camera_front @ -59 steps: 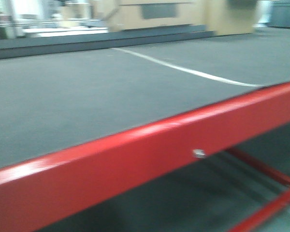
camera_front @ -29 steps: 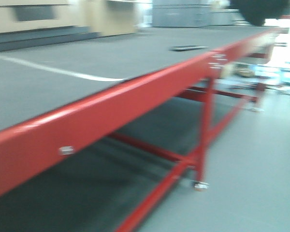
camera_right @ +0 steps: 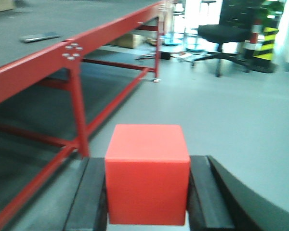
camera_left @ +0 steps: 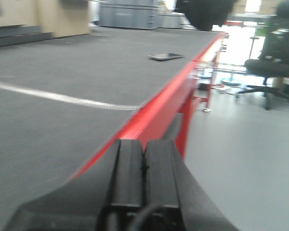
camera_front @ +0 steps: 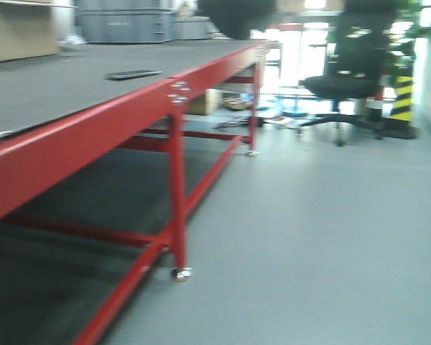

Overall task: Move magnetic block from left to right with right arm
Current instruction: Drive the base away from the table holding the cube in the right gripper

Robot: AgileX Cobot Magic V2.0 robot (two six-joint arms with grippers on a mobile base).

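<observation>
Grip on the block point(camera_right: 147, 173) looks sound from here. The right gripper point(camera_right: 147, 195) has its two black fingers point(camera_right: 86, 197) against opposite faces of the red cube, spread just to its width. The cube fills the lower middle of the right wrist view. Behind it I see only grey floor point(camera_right: 221, 110), and the table point(camera_right: 38, 72) runs off to the upper left. So I judge the cube is hanging in the air beside the table, not resting on it. A side-on pinch suits that, since nothing supports it from below.

The left gripper point(camera_left: 144, 178) is idle at the bottom of its own view, fingers closed flat against each other with nothing between them. It points along the table's red edge, out of the working arm's way.

Only the right wrist view confirms the hold. The left wrist view gives me the grey tabletop, a white line across it and a phone-like slab point(camera_left: 165, 56) farther back. The front view shows the table's legs and a chair point(camera_front: 352, 72) at upper right, but neither gripper nor the cube. No view tells me how high the cube hangs.
</observation>
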